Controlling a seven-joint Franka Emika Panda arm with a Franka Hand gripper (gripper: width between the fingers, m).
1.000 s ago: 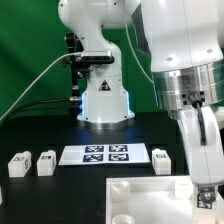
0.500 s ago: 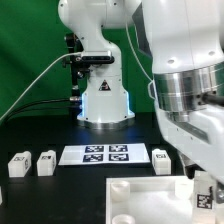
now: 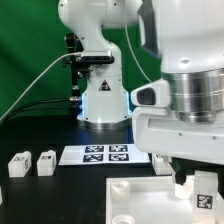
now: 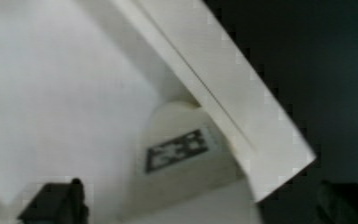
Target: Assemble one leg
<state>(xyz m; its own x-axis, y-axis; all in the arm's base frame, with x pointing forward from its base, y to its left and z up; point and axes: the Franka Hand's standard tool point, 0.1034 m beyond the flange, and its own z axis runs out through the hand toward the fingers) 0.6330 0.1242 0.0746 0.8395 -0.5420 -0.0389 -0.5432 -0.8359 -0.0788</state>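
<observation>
In the wrist view my gripper (image 4: pixel 194 200) has its two dark fingers (image 4: pixel 51 203) on either side of a white leg (image 4: pixel 179 150) with a black-and-white tag. The leg does not fill the gap between them. In the exterior view this leg (image 3: pixel 205 186) is under the arm's bulky wrist (image 3: pixel 190 125), just above the right corner of the large white tray-like piece (image 3: pixel 135 207). One of the fingers is visible there. Two more legs (image 3: pixel 18 163) (image 3: pixel 46 161) stand at the exterior view's left. Another leg (image 3: pixel 160 159) is partly hidden behind the wrist.
The marker board (image 3: pixel 95 154) lies on the black table between the left legs and the arm. The robot base (image 3: pixel 105 100) stands behind it. The tray-like piece fills much of the wrist view (image 4: pixel 69 90), its edge running diagonally.
The wrist has turned, now filling the exterior view's right. The gripper has opened wider.
</observation>
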